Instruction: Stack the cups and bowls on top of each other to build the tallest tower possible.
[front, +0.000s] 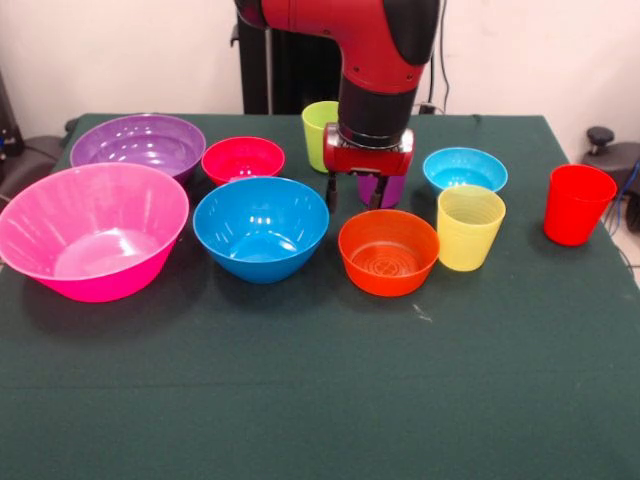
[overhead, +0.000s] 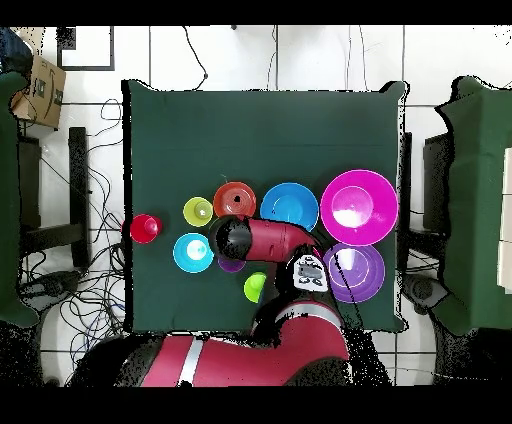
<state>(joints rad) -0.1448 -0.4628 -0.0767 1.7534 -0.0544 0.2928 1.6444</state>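
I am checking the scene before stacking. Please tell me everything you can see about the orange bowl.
The orange bowl is small, round and made of glossy, slightly translucent plastic, with faint concentric rings on its inner bottom. It stands upright and empty on the green table, nothing stacked in or under it. In the front view it sits between the medium blue bowl and the yellow cup, very close to both; contact cannot be confirmed. The gripper hangs just behind it, not touching it.
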